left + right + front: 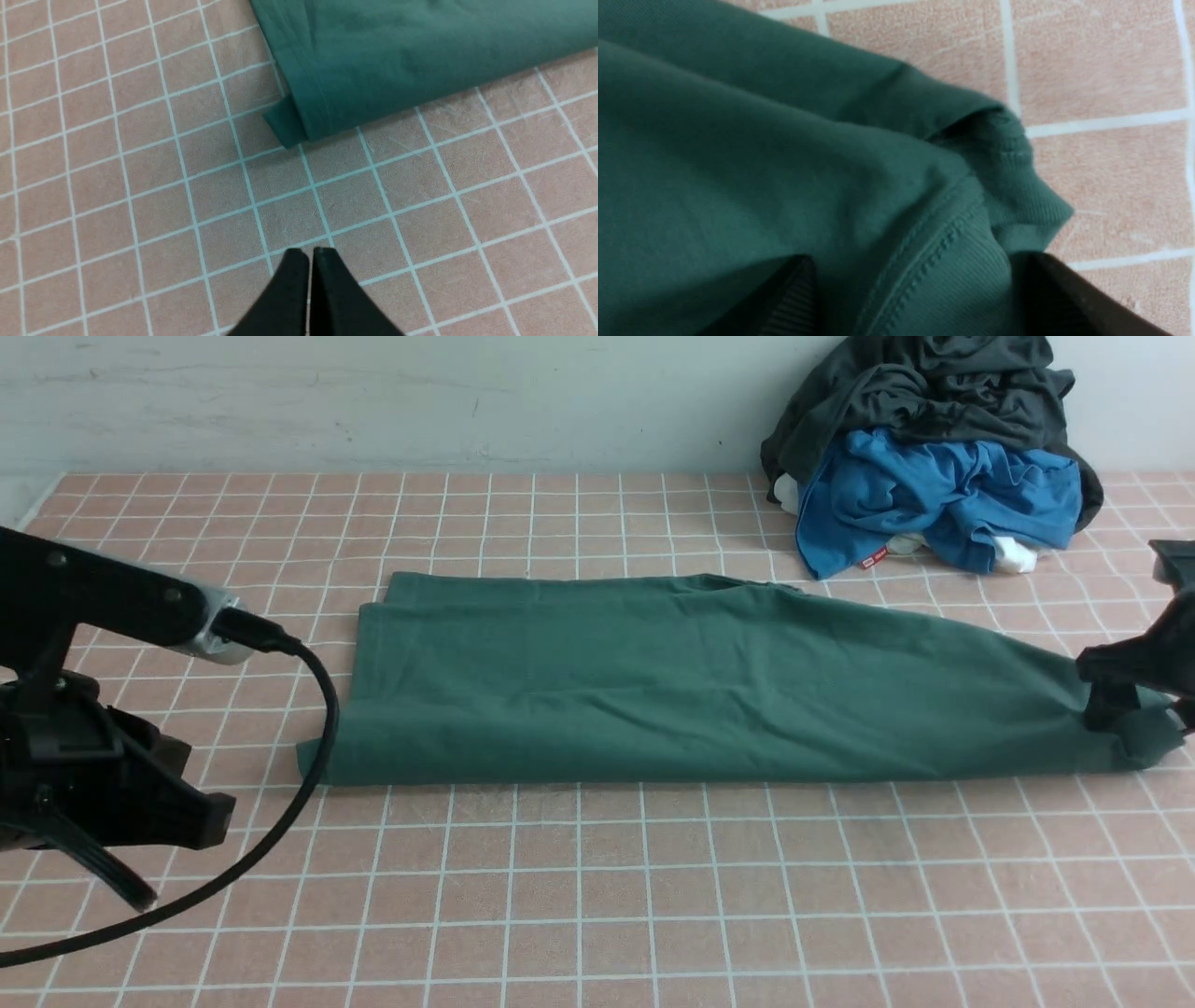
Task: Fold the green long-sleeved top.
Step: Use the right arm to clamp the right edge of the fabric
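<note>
The green long-sleeved top (pixel 653 681) lies folded into a long flat band across the tiled table. My left gripper (pixel 210 821) is shut and empty, off the cloth, a short way from the top's near left corner (pixel 299 126); its fingertips (pixel 299 254) touch each other over bare tile. My right gripper (pixel 1144 719) is at the top's right end. Its jaws stand wide apart on either side of a ribbed, stitched edge (pixel 962 261) of the top, with the fabric bunched between them. The logo and neck label are hidden.
A heap of a dark grey garment (pixel 934 392) over a blue garment (pixel 934 495) sits at the back right against the wall. A black cable (pixel 308 756) loops from the left arm over the table's front left. Pink tiles (pixel 607 896) lie in front of the top.
</note>
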